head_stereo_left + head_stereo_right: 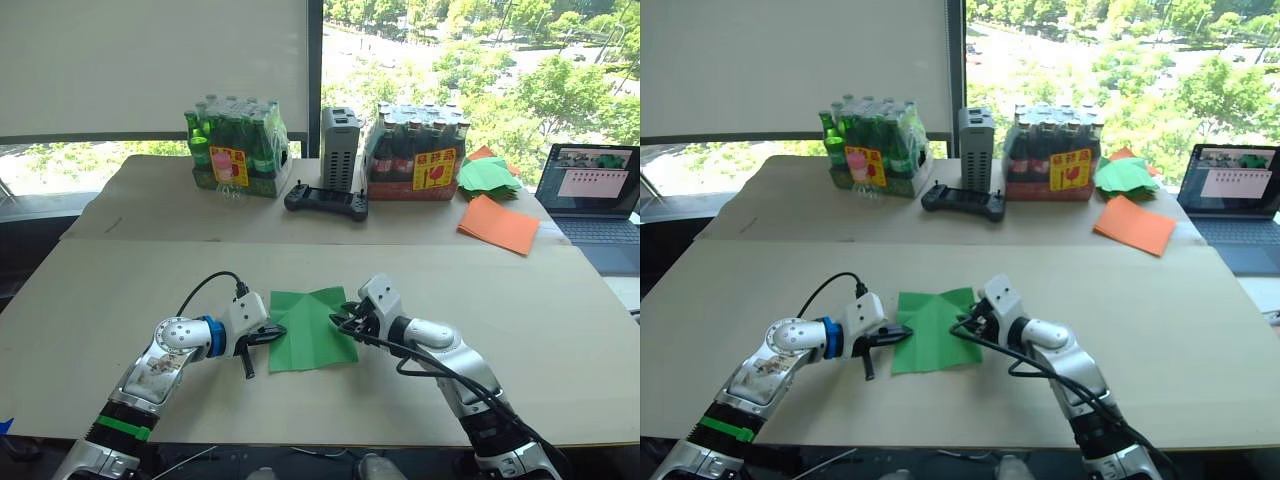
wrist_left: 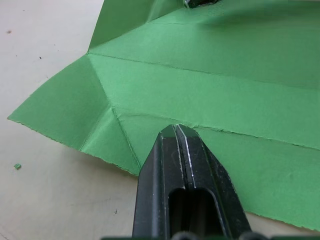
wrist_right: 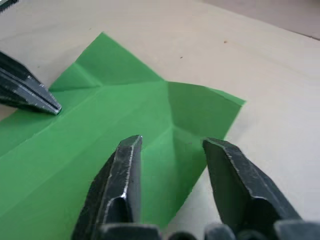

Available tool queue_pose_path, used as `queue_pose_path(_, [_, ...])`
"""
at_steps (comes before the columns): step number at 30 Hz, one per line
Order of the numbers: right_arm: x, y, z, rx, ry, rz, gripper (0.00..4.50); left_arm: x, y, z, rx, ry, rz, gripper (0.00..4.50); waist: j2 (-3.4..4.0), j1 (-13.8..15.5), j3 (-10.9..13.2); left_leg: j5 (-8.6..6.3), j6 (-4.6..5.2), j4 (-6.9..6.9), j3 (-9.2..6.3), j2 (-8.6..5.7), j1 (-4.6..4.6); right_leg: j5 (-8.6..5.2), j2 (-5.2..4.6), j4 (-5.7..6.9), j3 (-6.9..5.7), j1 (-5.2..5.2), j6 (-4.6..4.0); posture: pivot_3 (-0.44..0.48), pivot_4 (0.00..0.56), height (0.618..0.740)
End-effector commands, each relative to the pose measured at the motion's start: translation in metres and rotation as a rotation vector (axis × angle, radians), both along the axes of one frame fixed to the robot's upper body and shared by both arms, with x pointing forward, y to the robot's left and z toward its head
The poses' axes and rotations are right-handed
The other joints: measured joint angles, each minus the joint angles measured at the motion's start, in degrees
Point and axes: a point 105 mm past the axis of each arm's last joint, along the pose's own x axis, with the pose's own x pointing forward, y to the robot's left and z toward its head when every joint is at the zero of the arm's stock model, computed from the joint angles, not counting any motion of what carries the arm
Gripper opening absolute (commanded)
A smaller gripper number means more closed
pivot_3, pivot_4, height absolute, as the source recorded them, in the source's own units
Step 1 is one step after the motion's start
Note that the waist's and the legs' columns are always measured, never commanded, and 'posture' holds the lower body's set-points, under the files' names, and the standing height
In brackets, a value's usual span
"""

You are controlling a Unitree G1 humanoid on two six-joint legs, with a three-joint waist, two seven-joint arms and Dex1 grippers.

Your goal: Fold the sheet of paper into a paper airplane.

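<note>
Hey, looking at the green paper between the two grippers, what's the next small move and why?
Probably close the open right gripper on the near edge of the creased bright green paper and fold it toward the centre crease, while the shut left gripper pins the opposite edge flat on the tan table.

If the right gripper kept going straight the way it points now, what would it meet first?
Probably the green paper: the open right gripper straddles its near edge. Beyond that sits the shut left gripper, though depth is unclear.

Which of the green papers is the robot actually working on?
The creased green sheet lying flat between the two grippers. The other green papers sit heaped at the far table's right end.
</note>
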Motion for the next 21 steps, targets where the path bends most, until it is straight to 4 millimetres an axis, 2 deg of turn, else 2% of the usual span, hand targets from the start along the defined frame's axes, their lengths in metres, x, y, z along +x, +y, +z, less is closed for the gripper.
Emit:
queue_pose_path(1, [0.0087, -0.0017, 0.0137, 0.04, -0.028, -0.034, 2.6, 0.0, 0.0017, -0.0078, 0.034, 0.022, 0.007, 0.0, 0.0, 0.0, 0.0, 0.0, 0.0, 0.0, 0.0, 0.0, 0.0, 0.0, 0.0, 0.0, 0.0, 0.0, 0.0, 0.0, 0.15, 0.74])
queue_pose_path(11, [0.0136, 0.0038, 0.004, 0.035, -0.009, -0.016, 2.6, 0.0007, 0.0024, -0.0051, 0.039, 0.015, 0.004, 0.0, 0.0, 0.0, 0.0, 0.0, 0.0, 0.0, 0.01, 0.0, -0.05, 0.0, 0.0, -0.01, 0.0, -0.04, 0.0, 0.0, 0.15, 0.74])
queue_pose_path(14, [0.0141, 0.0035, 0.0052, 0.04, -0.016, -0.01, 1.81, 0.001, 0.0037, -0.0042, 0.041, 0.013, 0.005, 0.0, 0.0, 0.0, 0.0, 0.0, 0.0, 0.0, 0.01, 0.0, -0.05, 0.0, 0.0, -0.01, 0.0, -0.04, 0.0, 0.0, 0.15, 0.74])
queue_pose_path(19, [0.0095, 0.0056, 0.0043, 0.025, -0.027, 0.01, 0.08, 0.0012, 0.005, -0.0032, 0.045, 0.011, 0.003, 0.0, 0.0, 0.0, 0.0, 0.0, 0.0, 0.0, 0.0, 0.0, -0.05, 0.0, 0.0, -0.01, 0.0, -0.05, 0.0, 0.0, 0.15, 0.74])
queue_pose_path(21, [0.0072, 0.0064, 0.0059, 0.018, -0.04, 0.016, 0.04, 0.0022, 0.0055, -0.0019, 0.046, 0.009, 0.002, 0.0, 0.0, -0.1, 0.0, 0.0, 0.0, 0.0, 0.0, 0.0, -0.05, 0.0, 0.0, -0.01, 0.0, -0.05, 0.0, 0.0, 0.15, 0.74])
